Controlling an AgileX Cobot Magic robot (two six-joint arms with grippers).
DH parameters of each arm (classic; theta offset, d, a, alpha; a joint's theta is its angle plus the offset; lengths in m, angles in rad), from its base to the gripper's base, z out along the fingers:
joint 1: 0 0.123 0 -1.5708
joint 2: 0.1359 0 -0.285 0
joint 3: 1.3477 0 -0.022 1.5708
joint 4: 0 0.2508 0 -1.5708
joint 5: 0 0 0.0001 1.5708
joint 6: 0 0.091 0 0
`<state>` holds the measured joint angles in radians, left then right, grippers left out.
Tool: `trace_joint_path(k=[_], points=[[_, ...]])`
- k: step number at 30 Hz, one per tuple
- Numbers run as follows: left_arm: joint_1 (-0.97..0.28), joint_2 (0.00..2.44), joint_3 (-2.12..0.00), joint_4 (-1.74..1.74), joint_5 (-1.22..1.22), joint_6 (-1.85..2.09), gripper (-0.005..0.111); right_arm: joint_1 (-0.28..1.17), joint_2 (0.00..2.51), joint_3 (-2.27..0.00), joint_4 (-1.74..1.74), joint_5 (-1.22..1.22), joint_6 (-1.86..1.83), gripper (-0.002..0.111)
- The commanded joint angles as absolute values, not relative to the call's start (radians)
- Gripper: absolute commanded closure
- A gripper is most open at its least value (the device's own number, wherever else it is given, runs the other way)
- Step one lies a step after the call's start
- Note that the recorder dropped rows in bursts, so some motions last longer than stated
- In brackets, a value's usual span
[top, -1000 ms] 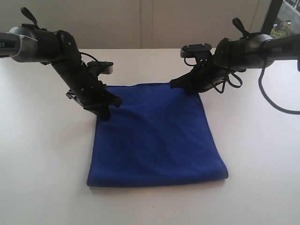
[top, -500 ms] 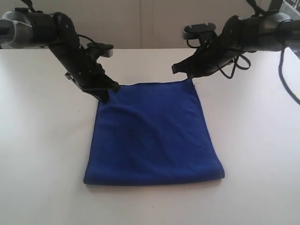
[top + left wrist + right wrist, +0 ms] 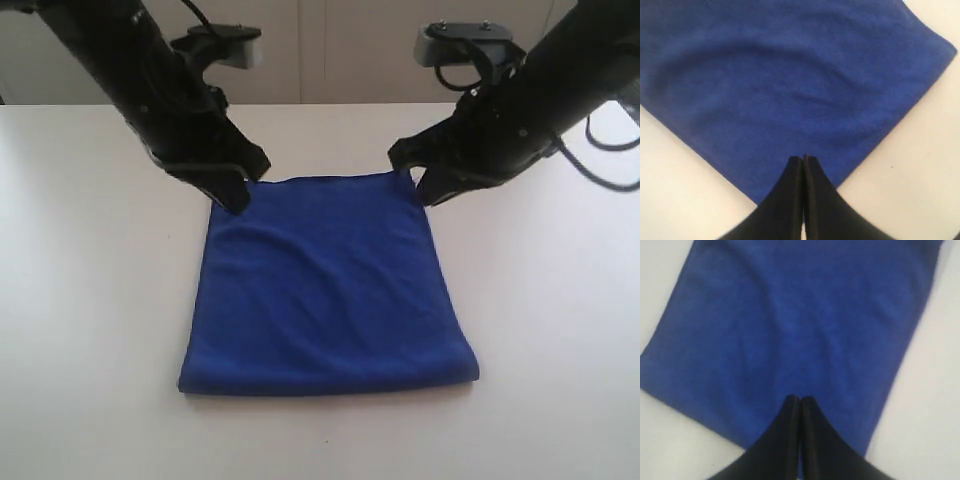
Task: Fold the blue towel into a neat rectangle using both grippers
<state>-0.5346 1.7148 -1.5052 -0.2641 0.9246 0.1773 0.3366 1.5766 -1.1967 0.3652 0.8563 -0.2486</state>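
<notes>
Left wrist view: left end effector (image 3: 803, 159) with jaws pressed flat together, only a hairline seam between them, no cloth seen in the seam; tips poised over one corner of the blue towel (image 3: 790, 90), just inside its hems; no contact with the cloth; soft ripples across the fabric beyond the tips; pale worktop (image 3: 920, 165) bare on both sides of that corner.

Right wrist view: right end effector (image 3: 800, 399) likewise clamped to a thin line, nothing visible between the jaws; tips over the towel close to another corner; cloth smoother here.

Exterior view: both end effectors raised well above the worktop, only lined up in the view with the towel's two corners nearest the worktop's far edge; left one with the corner toward the worktop's left edge, right one with the corner toward its right edge; black arms sloping up and outward from there; towel spread flat around the middle of the worktop, roughly square, well clear of every edge; side toward the worktop's near edge rounded and thick, like a fold.
</notes>
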Motion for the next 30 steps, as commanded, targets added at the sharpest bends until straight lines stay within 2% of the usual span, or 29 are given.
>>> trace_joint_path(k=[1, 5, 12, 30], points=[[-0.604, 1.681, -1.346, -0.237, 0.846, 0.068, 0.107, 0.431, 1.530, -1.074, 0.414, 0.807, -0.227, 0.108], [-0.628, 1.681, -1.186, -0.229, 0.714, -0.039, 0.107, 0.492, 1.530, -0.944, 0.414, 0.665, -0.157, 0.108], [-0.628, 1.681, -1.061, -0.263, 0.579, -0.095, 0.107, 0.507, 1.537, -0.813, 0.480, 0.511, -0.148, 0.108], [-0.628, 1.728, -0.928, -0.286, 0.450, -0.098, 0.107, 0.570, 1.729, -0.802, 0.546, 0.431, -0.153, 0.108]])
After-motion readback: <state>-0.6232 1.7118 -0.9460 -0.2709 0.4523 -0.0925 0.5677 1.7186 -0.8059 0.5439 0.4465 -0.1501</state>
